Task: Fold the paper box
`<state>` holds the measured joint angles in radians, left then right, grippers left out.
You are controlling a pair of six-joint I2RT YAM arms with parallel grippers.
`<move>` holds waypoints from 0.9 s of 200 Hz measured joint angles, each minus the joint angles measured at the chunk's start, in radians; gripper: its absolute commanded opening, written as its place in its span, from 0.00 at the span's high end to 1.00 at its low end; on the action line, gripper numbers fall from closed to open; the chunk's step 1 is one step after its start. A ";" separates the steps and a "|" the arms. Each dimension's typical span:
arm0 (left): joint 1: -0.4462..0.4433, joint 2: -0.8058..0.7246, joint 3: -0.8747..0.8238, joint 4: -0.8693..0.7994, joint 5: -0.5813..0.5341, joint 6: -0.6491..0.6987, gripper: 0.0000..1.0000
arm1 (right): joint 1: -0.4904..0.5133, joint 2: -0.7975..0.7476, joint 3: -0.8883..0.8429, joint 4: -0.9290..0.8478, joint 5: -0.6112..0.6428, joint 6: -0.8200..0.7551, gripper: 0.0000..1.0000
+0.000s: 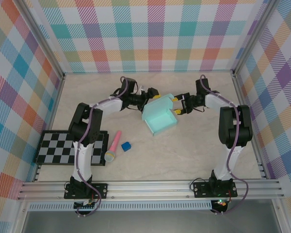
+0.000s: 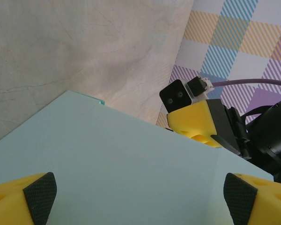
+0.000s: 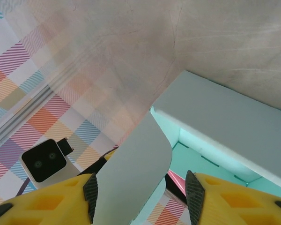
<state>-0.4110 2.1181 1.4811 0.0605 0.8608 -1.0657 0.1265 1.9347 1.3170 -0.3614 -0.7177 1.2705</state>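
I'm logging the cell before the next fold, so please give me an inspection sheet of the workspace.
Surface: pale marbled tabletop.
Job's things: pale mint-blue card paper box, partly folded, open-topped, mid-table.
Clutter: pink toy microphone, small dark blue cube, black-and-white checkerboard, all near the left arm's base.
Grippers: left gripper open over a box panel; right gripper open, rounded flap between its fingers.
Cables: purple cables run along both arms.
Surroundings: pastel plaid walls, aluminium frame.
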 measured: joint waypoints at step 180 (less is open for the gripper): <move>0.047 -0.294 -0.182 -0.252 -0.087 0.193 0.00 | -0.091 0.076 0.289 -0.261 -0.066 -0.302 0.22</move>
<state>-0.3641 1.8240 1.2991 -0.1913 0.7738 -0.8730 0.0357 2.0102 1.6058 -0.6220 -0.7834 0.9688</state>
